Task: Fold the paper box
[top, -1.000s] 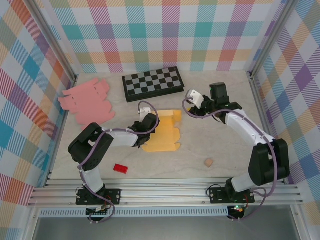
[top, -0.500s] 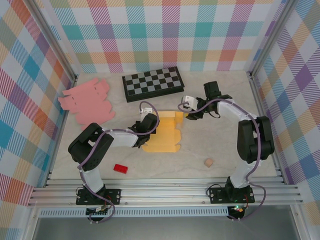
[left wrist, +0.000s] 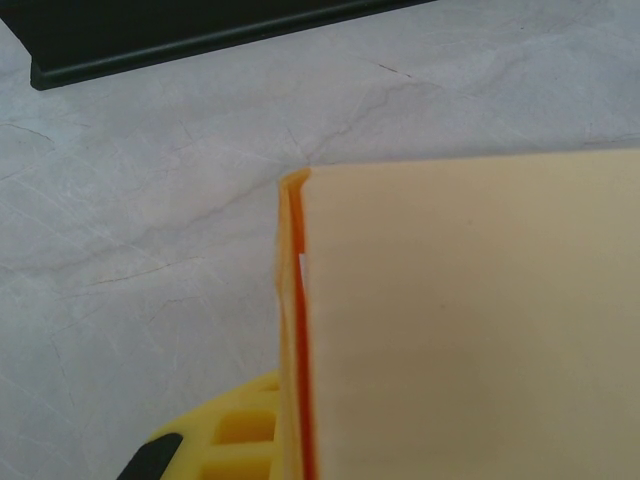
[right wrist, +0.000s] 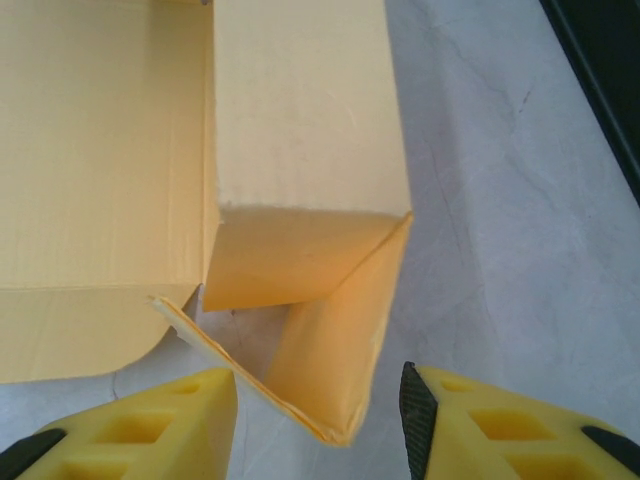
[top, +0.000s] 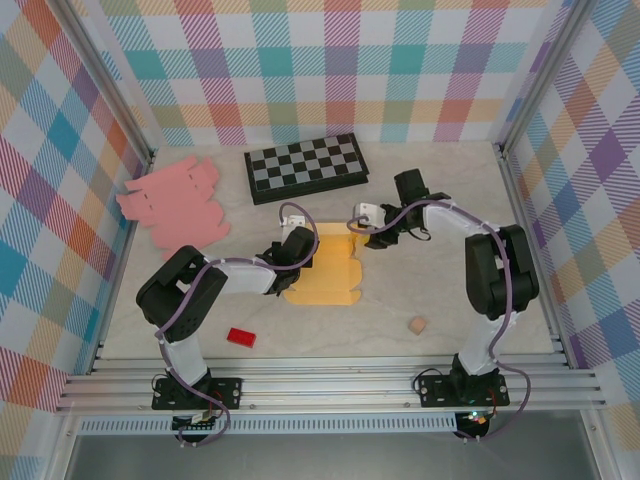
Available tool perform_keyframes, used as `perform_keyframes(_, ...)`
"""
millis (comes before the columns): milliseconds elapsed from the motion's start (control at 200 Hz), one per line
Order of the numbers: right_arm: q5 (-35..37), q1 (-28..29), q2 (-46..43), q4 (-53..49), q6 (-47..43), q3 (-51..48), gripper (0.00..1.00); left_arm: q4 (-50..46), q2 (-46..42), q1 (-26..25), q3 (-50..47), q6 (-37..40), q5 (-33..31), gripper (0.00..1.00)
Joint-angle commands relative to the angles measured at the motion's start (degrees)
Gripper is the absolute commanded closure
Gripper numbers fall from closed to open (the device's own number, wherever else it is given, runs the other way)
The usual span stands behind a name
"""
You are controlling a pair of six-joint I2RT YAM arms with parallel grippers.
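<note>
The yellow paper box lies partly folded in the middle of the table. My left gripper is shut on its left side. In the left wrist view one yellow finger presses against the doubled edge of the paper box, and the big panel hides the other finger. My right gripper is at the box's far right corner, open. In the right wrist view its fingertips straddle a raised corner flap, with a gap on the right side.
A black chessboard lies at the back, just beyond the box. A flat pink cardboard cutout is at the back left. A red block and a small tan cube sit near the front.
My right gripper has swung left and closer to the box's far right corner, so the flap now sits between its fingers. The left arm and its grip have stayed put.
</note>
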Motion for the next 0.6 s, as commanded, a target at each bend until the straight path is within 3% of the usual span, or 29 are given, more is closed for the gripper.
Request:
perform_keyframes(0, -1.48, 0.56, 1.0, -0.86, 0.35, 0.62, 0.52, -0.39, -0.87, -0.62, -0.36, 1.28, 1.35, 0.94)
perform_keyframes(595, -0.42, 3.46, -3.53, 0.01, 10.27, -2.13, 0.52, -4.14, 0.09, -0.65, 1.46, -1.61, -1.82, 0.95)
